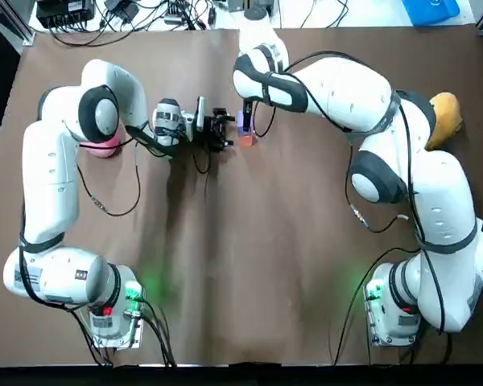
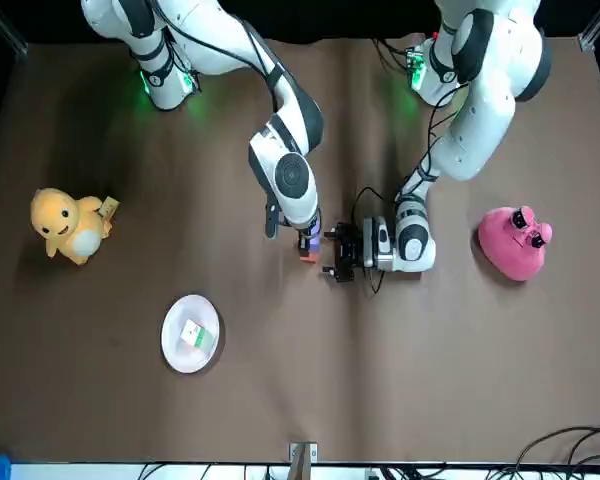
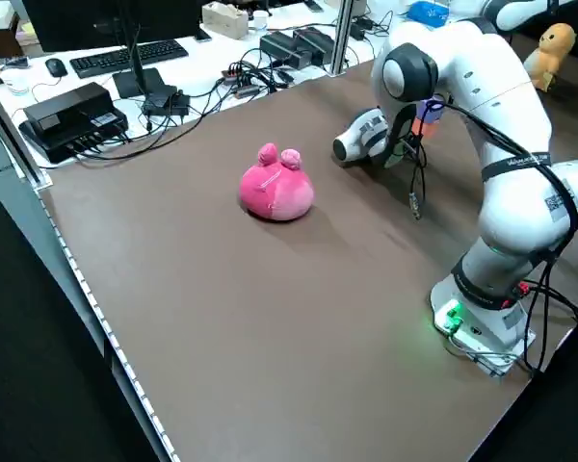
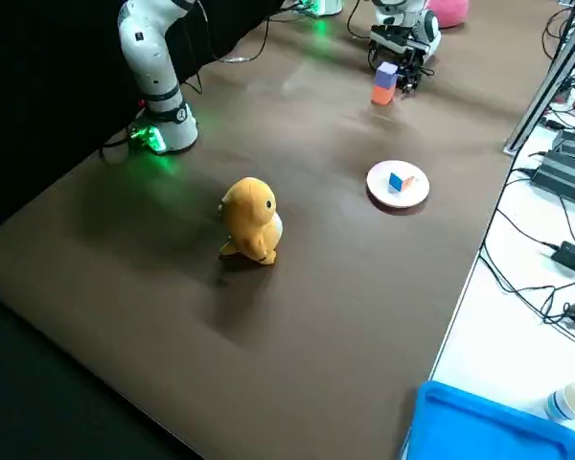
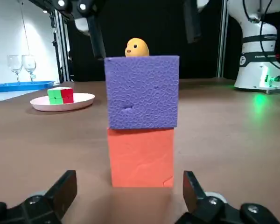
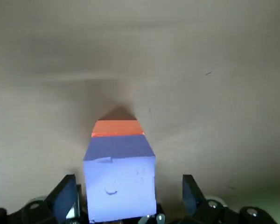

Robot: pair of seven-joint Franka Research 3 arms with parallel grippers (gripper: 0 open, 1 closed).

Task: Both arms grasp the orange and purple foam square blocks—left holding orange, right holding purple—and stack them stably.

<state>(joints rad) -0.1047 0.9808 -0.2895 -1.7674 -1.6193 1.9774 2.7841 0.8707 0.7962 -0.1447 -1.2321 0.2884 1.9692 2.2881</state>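
Observation:
The purple foam block (image 5: 142,91) sits squarely on the orange foam block (image 5: 141,156), which rests on the brown table. In the top view the stack, purple block (image 1: 243,122) over orange block (image 1: 246,140), stands at the table's far middle. My left gripper (image 5: 128,192) lies low along the table, open, its fingertips just short of the orange block and not touching it. My right gripper (image 6: 128,198) hangs over the stack pointing down, open. Its fingers (image 6: 65,196) flank the purple block (image 6: 119,182) with a gap on each side.
A pink plush (image 2: 515,243) lies beside the left arm. A yellow duck plush (image 2: 68,226) sits on the right arm's side. A white plate (image 2: 170,345) holding a small coloured cube stands toward the far edge. Cables and a blue tray (image 4: 498,426) lie beyond the table.

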